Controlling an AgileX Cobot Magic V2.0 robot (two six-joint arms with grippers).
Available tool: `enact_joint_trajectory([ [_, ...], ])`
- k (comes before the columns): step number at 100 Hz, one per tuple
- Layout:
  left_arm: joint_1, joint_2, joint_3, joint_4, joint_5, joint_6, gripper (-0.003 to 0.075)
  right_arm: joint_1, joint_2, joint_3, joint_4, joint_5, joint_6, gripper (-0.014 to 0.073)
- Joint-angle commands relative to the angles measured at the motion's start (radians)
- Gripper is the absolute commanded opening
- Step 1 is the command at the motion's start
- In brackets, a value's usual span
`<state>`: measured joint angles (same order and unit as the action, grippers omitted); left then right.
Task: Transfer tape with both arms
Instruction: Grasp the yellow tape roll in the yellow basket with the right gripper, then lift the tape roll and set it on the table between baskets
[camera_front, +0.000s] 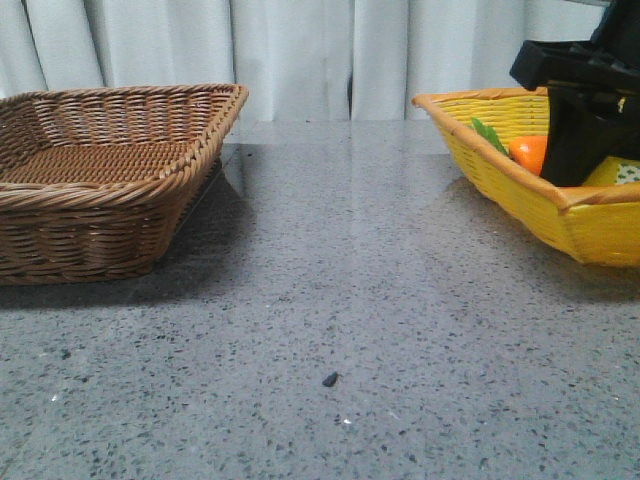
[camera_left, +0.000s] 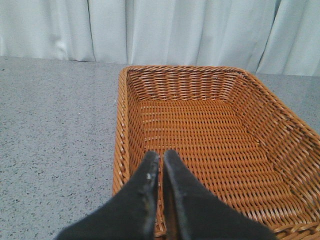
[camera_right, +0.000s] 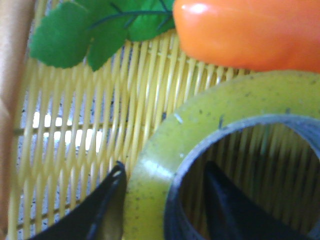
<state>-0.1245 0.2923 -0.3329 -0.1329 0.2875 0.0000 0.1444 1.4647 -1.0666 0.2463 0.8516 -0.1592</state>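
The right hand (camera_right: 160, 200) reaches down into the yellow basket (camera_front: 520, 190), one finger inside the tape (camera_right: 165, 150) core, one outside its wall, seemingly not yet clamped. The left hand (camera_left: 161, 165), fingers closed and empty, hovers over the brown basket (camera_left: 200, 145). Two baskets stand on the counter (camera_front: 330, 300); one carrot (camera_right: 250, 30) lies beside the single tape.

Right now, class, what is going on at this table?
The right arm is down in the yellow basket, its fingers straddling the wall of the tape roll, one outside and one inside the core, beside the orange carrot. Whether they grip yet is unclear. The left gripper hangs shut over the empty brown basket.
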Motion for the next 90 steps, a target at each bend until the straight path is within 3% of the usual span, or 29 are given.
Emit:
enact_joint_trajectory([
  [1, 0.001, 0.017, -0.037, -0.01, -0.074, 0.0, -0.0021, -0.002, -0.027, -0.033, 0.003, -0.029, -0.014, 0.0171],
  [16, 0.001, 0.017, -0.037, -0.01, -0.074, 0.0, -0.0021, -0.002, -0.017, -0.033, 0.003, -0.029, -0.014, -0.0021],
  [23, 0.001, 0.017, -0.037, -0.01, -0.074, 0.0, -0.0021, -0.002, -0.017, -0.033, 0.003, -0.031, -0.014, -0.0071],
  [38, 0.001, 0.017, -0.037, -0.01, -0.074, 0.0, -0.0021, -0.002, -0.023, -0.039, 0.001, -0.034, -0.014, -0.0074],
  [60, 0.001, 0.017, -0.037, -0.01, -0.074, 0.0, -0.0021, 0.024, -0.071, -0.17, -0.001, 0.102, -0.014, -0.0062],
  [90, 0.001, 0.017, -0.037, -0.01, -0.074, 0.0, -0.0021, 0.314, -0.084, -0.386, -0.025, 0.156, -0.014, -0.0062],
])
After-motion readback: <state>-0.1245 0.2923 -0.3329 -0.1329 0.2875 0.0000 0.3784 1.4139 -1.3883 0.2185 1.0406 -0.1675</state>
